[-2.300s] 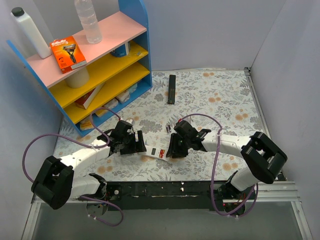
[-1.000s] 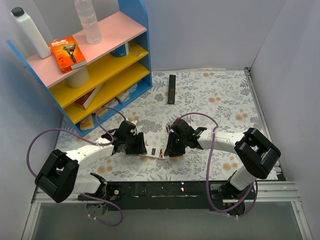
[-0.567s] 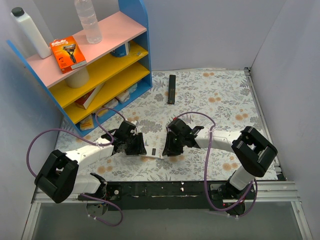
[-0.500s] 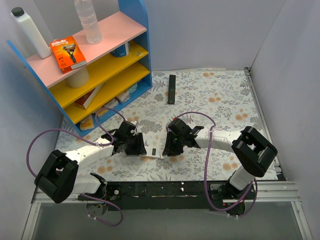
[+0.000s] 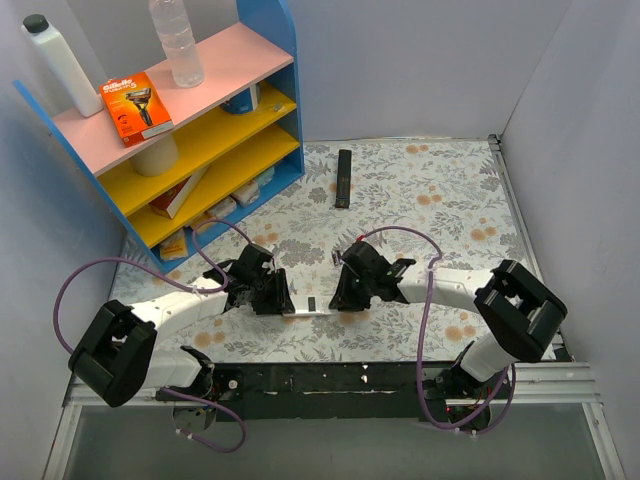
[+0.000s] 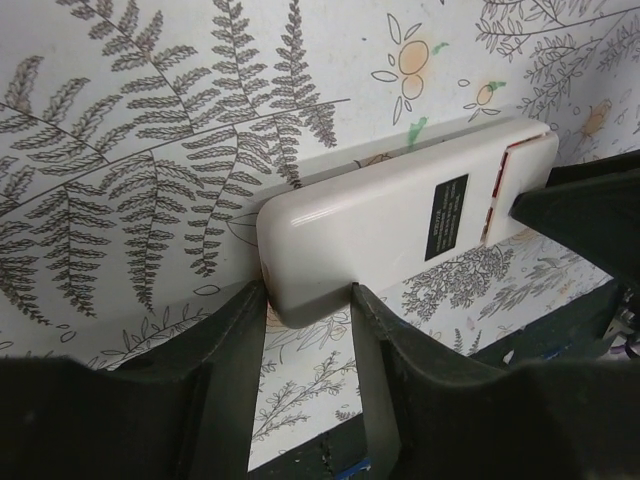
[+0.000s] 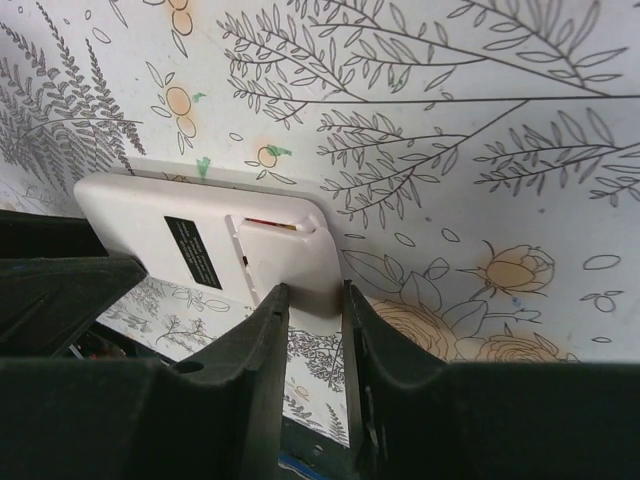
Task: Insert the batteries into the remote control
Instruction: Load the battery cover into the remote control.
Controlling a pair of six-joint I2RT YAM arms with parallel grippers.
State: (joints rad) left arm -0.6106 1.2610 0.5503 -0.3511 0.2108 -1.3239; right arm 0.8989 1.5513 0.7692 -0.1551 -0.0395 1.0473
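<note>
The floral-covered bench (image 5: 440,200) is carrying a blue shelf unit (image 5: 283,40) at its far left and a long black remote (image 5: 343,178) lying far back, well apart from both arms. The 2 arms are reaching toward each other near the front edge. Between them the remote control (image 5: 312,305) is lying white back up, lengthwise left to right. The left end effector (image 6: 305,300) is clenching the remote control's left end, 1 finger at the short end and 1 at the near long side. The right end effector (image 7: 315,295) is grasping the right end the same way, at the near corner of the battery hatch. A small black label (image 6: 447,217) is sitting on the back.
</note>
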